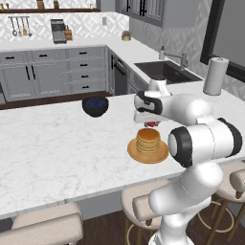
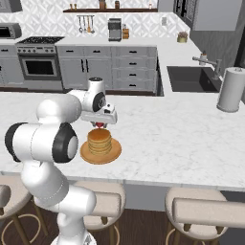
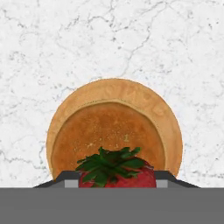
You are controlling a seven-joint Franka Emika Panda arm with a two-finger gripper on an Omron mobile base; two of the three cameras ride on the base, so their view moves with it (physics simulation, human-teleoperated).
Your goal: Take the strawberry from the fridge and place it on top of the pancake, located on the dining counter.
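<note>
A golden-brown pancake (image 1: 148,140) stack with an orange-tan base sits on the white marble dining counter (image 1: 57,143). My gripper (image 1: 151,124) hangs just above its far edge, shut on the strawberry (image 1: 152,124). In the right base view the strawberry (image 2: 99,125) shows as a red spot under the gripper (image 2: 99,124), a little above the pancake (image 2: 100,141). From the hand view, the red strawberry (image 3: 118,174) with green leaves sits between the fingertips (image 3: 65,179), over the near part of the pancake (image 3: 114,127).
A dark blue-black bowl (image 1: 94,106) stands on the counter left of the gripper. A white paper towel roll (image 1: 215,76) stands at the far right by the dark sink (image 1: 165,71). Beige stools (image 2: 206,213) line the counter's near side.
</note>
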